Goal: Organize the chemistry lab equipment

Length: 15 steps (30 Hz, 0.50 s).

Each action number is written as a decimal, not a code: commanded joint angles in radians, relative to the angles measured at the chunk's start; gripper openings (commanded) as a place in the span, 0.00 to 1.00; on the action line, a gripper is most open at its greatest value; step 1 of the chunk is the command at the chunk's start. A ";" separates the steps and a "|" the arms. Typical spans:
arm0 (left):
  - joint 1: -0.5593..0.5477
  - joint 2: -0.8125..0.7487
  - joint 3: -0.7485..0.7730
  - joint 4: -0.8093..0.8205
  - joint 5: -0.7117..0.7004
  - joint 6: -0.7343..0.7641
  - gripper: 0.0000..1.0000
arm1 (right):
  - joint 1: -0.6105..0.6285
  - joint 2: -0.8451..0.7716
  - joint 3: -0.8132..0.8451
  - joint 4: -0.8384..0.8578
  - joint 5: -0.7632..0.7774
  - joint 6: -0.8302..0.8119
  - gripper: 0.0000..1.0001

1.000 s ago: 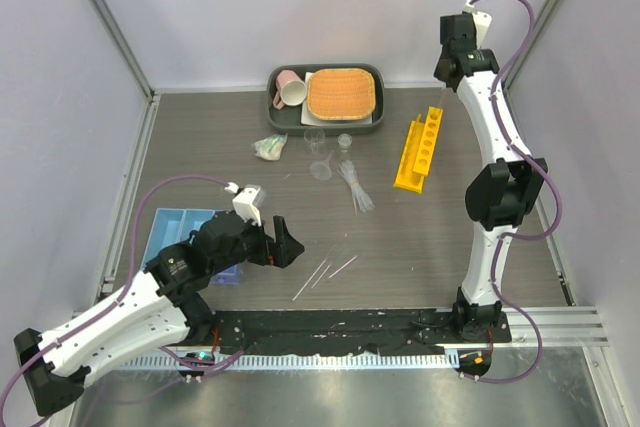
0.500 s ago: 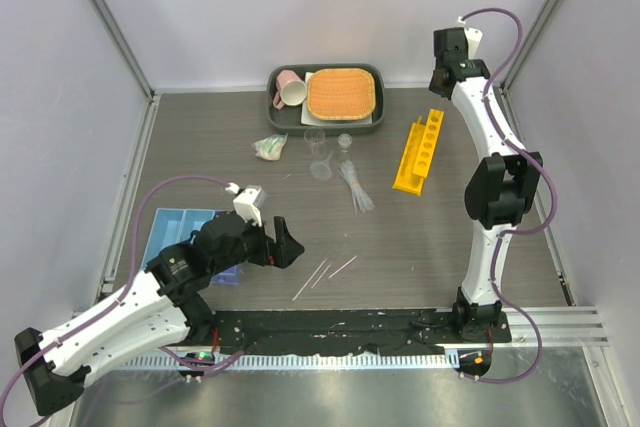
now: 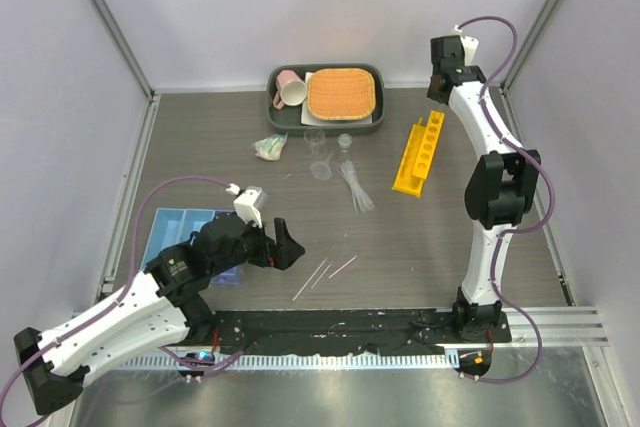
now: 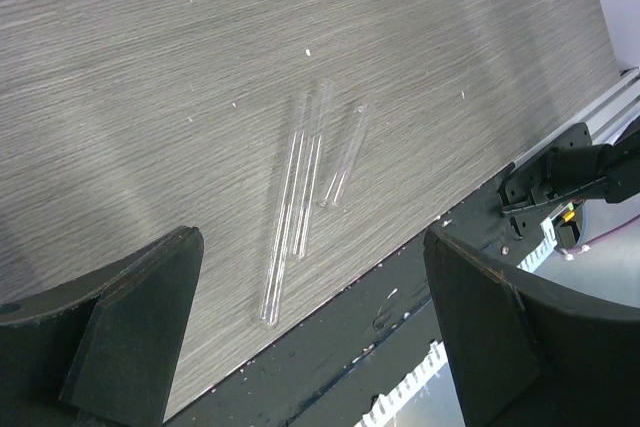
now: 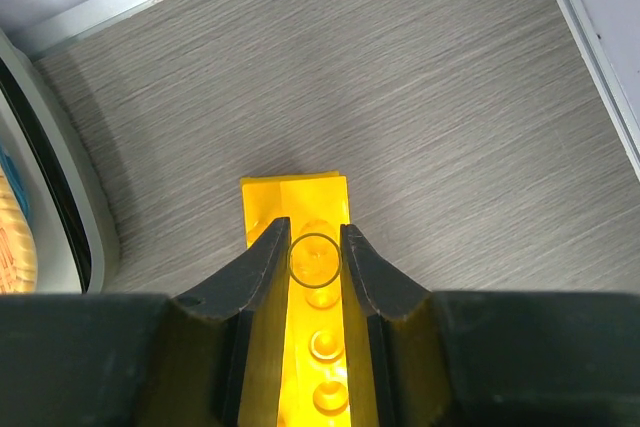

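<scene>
Where the grey wood-grain worktop (image 3: 420,237) reaches its far right part, the right gripper (image 5: 314,237) hangs over the far end of the yellow holed tube rack (image 5: 295,197). Its two dark fingers (image 5: 255,272) stand close together. Between them is clamped a thin clear glass tube (image 5: 315,258), held upright so that only its round open mouth shows from above. The tube is directly over the far end of the rack, but I cannot tell if its lower end is inside a hole. In the overhead view the rack lies at the right of the worktop, its long side running from near to far and a little slanted.

The left gripper (image 4: 312,245) is spread wide and holds nothing. It hovers well above the near middle of the worktop. Three thin glass tubes (image 4: 310,182) lie flat there, side by side and almost parallel, near the black front rail (image 3: 330,332). The blue translucent compartment tray (image 3: 180,222) sits at the near left, partly hidden under the left arm.

Further back, in the middle, a bundle of clear plastic pipettes (image 3: 353,187) lies near the small clear beakers (image 3: 314,136) and a clear funnel (image 3: 321,169). Behind these, by the back wall, a dark tray (image 3: 285,117) carries a pink mug (image 3: 290,89) and an orange woven mat (image 3: 343,93).
</scene>
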 commanded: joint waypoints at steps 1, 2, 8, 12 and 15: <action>-0.005 -0.010 0.004 0.023 -0.007 0.000 0.96 | -0.001 -0.043 -0.018 0.055 0.019 0.011 0.05; -0.006 -0.014 0.004 0.023 -0.007 0.000 0.96 | -0.001 -0.044 -0.024 0.060 0.018 0.011 0.05; -0.008 -0.025 0.002 0.023 -0.008 0.000 0.96 | -0.001 -0.055 -0.062 0.089 0.016 0.012 0.06; -0.010 -0.027 0.002 0.020 -0.011 -0.002 0.96 | 0.001 -0.063 -0.082 0.103 0.013 0.015 0.09; -0.011 -0.027 0.005 0.018 -0.011 -0.002 0.97 | 0.002 -0.067 -0.085 0.103 0.016 0.014 0.19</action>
